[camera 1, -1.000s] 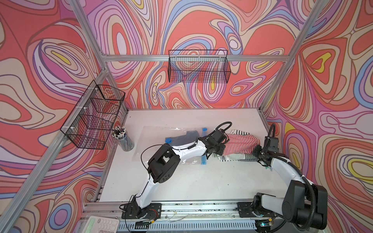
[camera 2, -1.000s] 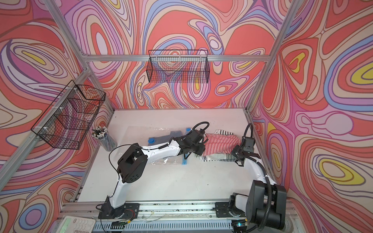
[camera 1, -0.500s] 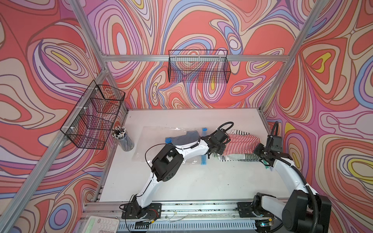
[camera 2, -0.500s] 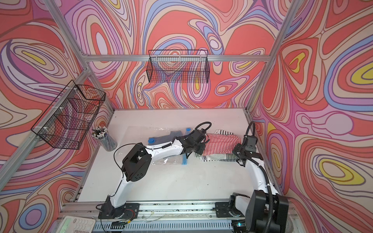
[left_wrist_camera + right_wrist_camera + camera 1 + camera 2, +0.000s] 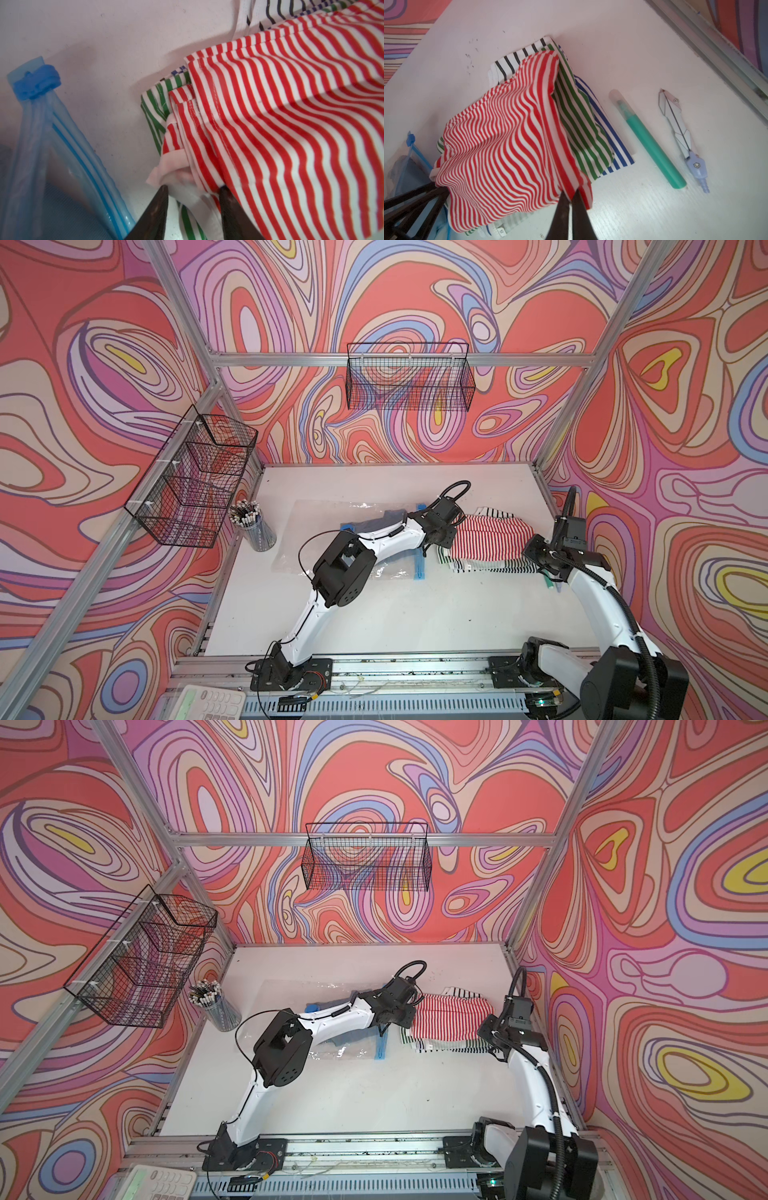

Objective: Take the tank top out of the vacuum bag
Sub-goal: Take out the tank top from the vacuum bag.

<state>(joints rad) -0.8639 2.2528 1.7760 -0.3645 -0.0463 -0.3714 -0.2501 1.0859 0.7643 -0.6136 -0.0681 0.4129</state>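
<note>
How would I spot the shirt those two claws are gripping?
On the white table, find the pile of striped clothes beside the clear vacuum bag. It is the red-striped top, uppermost on the pile; the ones beneath have green, blue or black stripes.

One table carries two robot arms, a left arm and a right arm. There is one clear bag with one blue zip strip, and one grey-blue cloth shows inside it. Just beside the bag lies one pile of four striped tops: one red-striped top, one green-striped top, one blue-striped top and one black-striped top. Past the pile from the bag lie one green marker and one drawing compass. On the bag's opposite side stands one cup of pens, too many to count. Two wire baskets hang on the walls, a long basket and a side basket. One keypad lies well apart from the bag.
</note>
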